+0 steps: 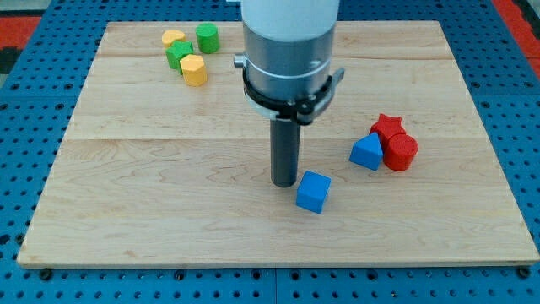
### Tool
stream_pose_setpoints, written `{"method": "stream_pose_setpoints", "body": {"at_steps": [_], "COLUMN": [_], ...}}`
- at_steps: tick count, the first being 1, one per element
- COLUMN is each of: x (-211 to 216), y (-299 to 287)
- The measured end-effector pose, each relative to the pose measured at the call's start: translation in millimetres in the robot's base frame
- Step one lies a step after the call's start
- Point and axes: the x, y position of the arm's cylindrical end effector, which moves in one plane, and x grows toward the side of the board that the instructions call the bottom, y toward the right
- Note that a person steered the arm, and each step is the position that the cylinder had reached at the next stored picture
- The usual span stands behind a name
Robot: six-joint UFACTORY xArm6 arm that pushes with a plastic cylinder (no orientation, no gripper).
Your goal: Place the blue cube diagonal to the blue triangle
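The blue cube (313, 192) lies on the wooden board (169, 194) a little below the middle. My tip (283, 182) stands just to the cube's left, close to or touching its upper left side. The blue triangle (367, 152) lies to the cube's upper right, about a cube's width away. It rests against a red cylinder (400, 153) and a red star (388, 127).
At the board's top left sits a cluster: a yellow block (174, 38), a green cylinder (207, 38), a green block (178, 55) and a yellow cylinder-like block (193, 70). The arm's wide grey body (289, 51) hangs over the board's top middle.
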Motion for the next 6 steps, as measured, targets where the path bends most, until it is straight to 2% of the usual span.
{"method": "stream_pose_setpoints", "body": {"at_steps": [1, 2, 3, 4, 6], "x": [17, 15, -4, -16, -44], "y": [6, 28, 46, 41, -98]}}
